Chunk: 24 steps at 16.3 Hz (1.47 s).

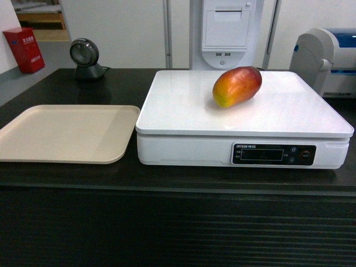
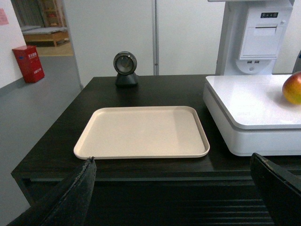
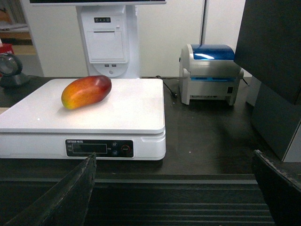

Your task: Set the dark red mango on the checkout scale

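The dark red mango (image 1: 237,85) lies on its side on the glossy white top plate of the scale (image 1: 183,105), toward the back and near the middle from side to side, red end pointing to the rear right and yellow-orange end to the front left. The scale sits on the checkout (image 1: 167,178), a black counter with a ribbed dark front. Just left of the scale, close but apart, a beige tray (image 1: 67,133) lies flat. Behind the tray stands a round grey scanner (image 1: 84,55) on its foot. A white receipt-printer column (image 1: 225,30) rises behind the scale, and a white and blue label printer (image 3: 211,70) stands to its right on the counter. A red box (image 1: 23,50) with small unreadable writing rests by the far left wall.

The scale's black display strip (image 1: 273,153) carries tiny white lettering, too small to read.

The left gripper (image 2: 174,193) and the right gripper (image 3: 174,193) both hover short of the counter's front edge, fingers spread wide and holding nothing.
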### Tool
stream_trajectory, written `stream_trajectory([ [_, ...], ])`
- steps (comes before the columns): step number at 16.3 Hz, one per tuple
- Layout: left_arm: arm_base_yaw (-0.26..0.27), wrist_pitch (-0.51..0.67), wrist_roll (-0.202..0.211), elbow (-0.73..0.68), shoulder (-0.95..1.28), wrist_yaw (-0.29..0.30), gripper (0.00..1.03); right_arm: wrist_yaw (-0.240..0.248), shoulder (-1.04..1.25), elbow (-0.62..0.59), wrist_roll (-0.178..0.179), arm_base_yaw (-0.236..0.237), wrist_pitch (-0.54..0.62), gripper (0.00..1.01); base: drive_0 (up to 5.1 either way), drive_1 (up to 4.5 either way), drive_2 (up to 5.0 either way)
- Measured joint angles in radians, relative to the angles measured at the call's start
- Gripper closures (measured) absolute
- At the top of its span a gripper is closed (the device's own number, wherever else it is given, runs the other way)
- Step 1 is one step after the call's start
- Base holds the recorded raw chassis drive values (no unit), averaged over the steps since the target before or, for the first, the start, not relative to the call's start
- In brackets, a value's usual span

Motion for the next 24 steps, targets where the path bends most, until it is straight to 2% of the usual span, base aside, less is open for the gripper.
stream_trajectory([
  [24,0.000,0.000,0.000,0.000,0.000,0.000,0.05,0.000,0.000,0.000,0.000,0.000,0.000,0.03,0.0,0.00,0.0],
])
